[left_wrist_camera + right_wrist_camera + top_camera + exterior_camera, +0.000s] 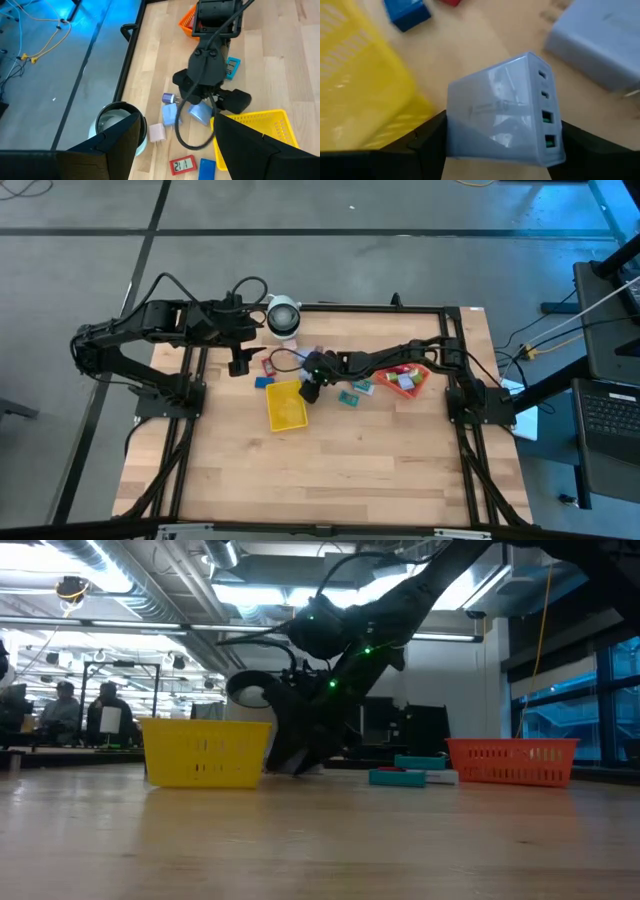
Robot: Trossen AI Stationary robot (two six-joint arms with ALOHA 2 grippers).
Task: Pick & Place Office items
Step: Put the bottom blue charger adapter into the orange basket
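My right gripper (310, 388) reaches across from the table's right and is low beside the yellow tray (285, 405), shut on a lavender charger block (495, 115) with ports on one end. More small items lie around it. In the left wrist view these are another lavender block (170, 115), a pinkish-white one (156, 132), a red one (182, 165), a blue one (207, 167) and a teal packet (231, 67). My left gripper (240, 363) hovers open over the table's far left part, touching nothing. My right gripper pinches the lavender block by its two opposite side faces (455, 127), one dark finger (427, 142) on each. The fingers come from above, slanting in from the table's right. The port end faces outward. I cannot tell whether the block is clear of the table.
The red-orange tray (405, 380) holds some items on the table's right. A white round object (283, 315) stands at the far edge. Teal packets (400, 775) lie between the two trays. The near half of the wooden table shows bare wood. People sit in the room beyond.
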